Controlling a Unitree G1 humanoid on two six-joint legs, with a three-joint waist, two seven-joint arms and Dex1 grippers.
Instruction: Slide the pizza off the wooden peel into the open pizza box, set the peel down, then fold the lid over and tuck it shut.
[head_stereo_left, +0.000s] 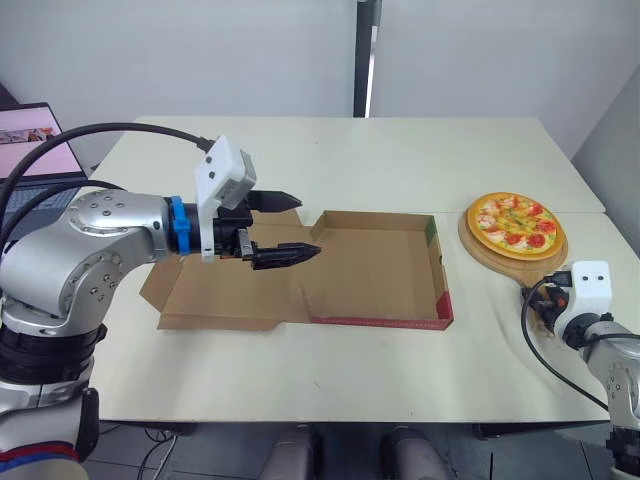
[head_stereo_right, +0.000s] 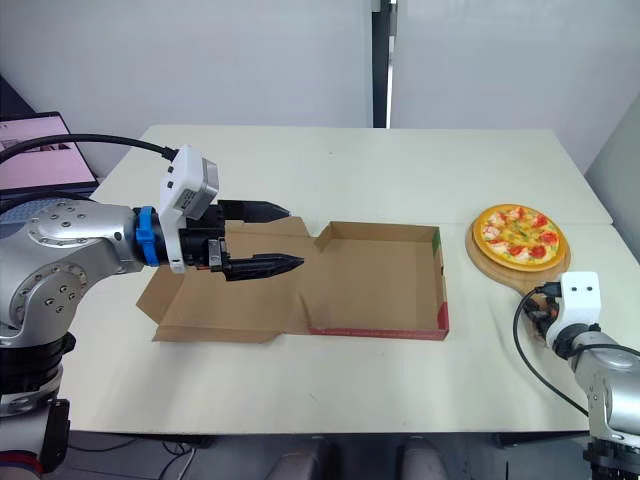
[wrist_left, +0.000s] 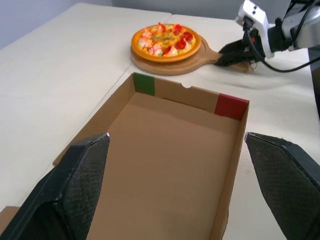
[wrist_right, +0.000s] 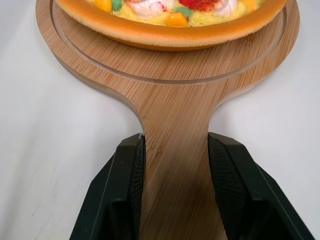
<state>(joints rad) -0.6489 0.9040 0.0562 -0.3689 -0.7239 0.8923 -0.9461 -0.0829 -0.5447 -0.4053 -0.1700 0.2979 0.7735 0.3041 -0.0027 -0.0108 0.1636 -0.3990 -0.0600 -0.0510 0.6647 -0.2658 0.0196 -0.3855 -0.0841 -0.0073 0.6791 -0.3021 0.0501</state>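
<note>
Head view: the pizza (head_stereo_left: 515, 222) lies on the wooden peel (head_stereo_left: 482, 255) near the empty pizza box (head_stereo_left: 375, 265), so nothing is done yet. Left wrist view: the left gripper (wrist_left: 175, 137) hangs open over the box. Right wrist view: the right gripper (wrist_right: 176, 145) clamps the peel's handle (wrist_right: 175, 200).

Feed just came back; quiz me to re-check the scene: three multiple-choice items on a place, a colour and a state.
1. Where does the orange-crusted pizza lie? A in the box; B on the round wooden peel; C on bare table.
2. Which patches mark the end wall of the open brown cardboard pizza box? A blue, yellow; B green, red; C black, white.
3. The left gripper is: A open over the box; B shut on the lid; C gripping the peel.
1 B: it sits on the peel beside the box. 2 B: both show in the left wrist view. 3 A: its fingers stand wide apart.
</note>
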